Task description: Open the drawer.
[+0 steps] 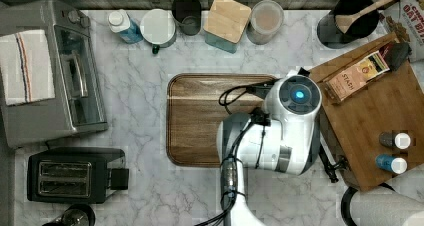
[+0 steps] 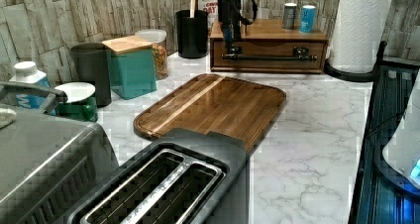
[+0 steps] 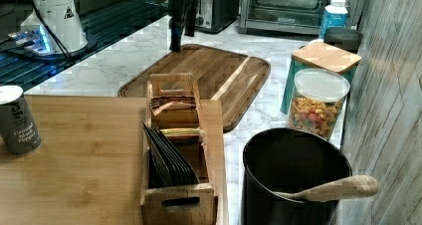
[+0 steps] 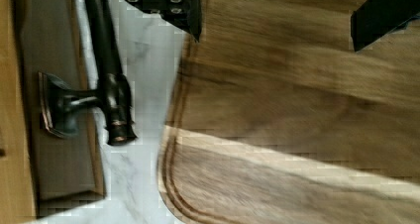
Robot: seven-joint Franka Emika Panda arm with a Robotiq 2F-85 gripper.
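Observation:
The drawer (image 2: 267, 49) is the wooden front panel of the low box at the back of the left view, and it sits flush and closed. A long black bar handle (image 2: 270, 58) runs across it; its end and one mount show close up (image 4: 106, 85) in the wrist view. My gripper (image 2: 228, 33) hangs just in front of the handle's end at the left view's left. In the wrist view the gripper (image 4: 272, 16) is open, with one finger (image 4: 168, 3) near the bar and the other (image 4: 381, 18) over the wooden tray. Nothing is held. The arm (image 1: 292, 121) hides the gripper in the top view.
A dark wooden serving tray (image 1: 200, 121) lies mid-counter, right in front of the box. The box top (image 3: 74, 160) carries a tea organiser (image 3: 174, 135) and spice jars (image 2: 299, 17). Canisters (image 1: 227, 18) line the back wall. A toaster (image 1: 70, 173), toaster oven (image 1: 50, 73) and paper towel roll (image 2: 359, 26) stand around.

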